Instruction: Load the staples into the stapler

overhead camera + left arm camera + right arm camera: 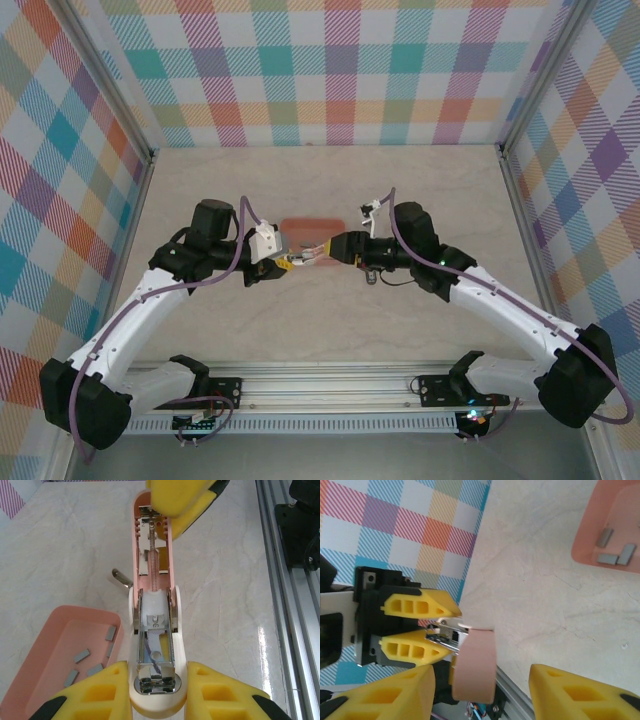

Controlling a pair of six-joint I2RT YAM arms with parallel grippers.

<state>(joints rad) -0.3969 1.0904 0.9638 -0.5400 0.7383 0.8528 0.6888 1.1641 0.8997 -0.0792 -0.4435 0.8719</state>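
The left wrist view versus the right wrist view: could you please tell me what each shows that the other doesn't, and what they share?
Left wrist view: the inside of the opened stapler, its spring and channel exposed, and the metal rail. Right wrist view: the gap between the pink lid and one finger of the right end effector. Both: the checked wall, the stapler clamped by the left end effector, and the pink tray holding loose staples.

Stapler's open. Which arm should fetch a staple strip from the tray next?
Right. The left gripper is shut on the stapler, steadying it. The right gripper stands open around the lid, so it looks free to reach the staples in the tray.
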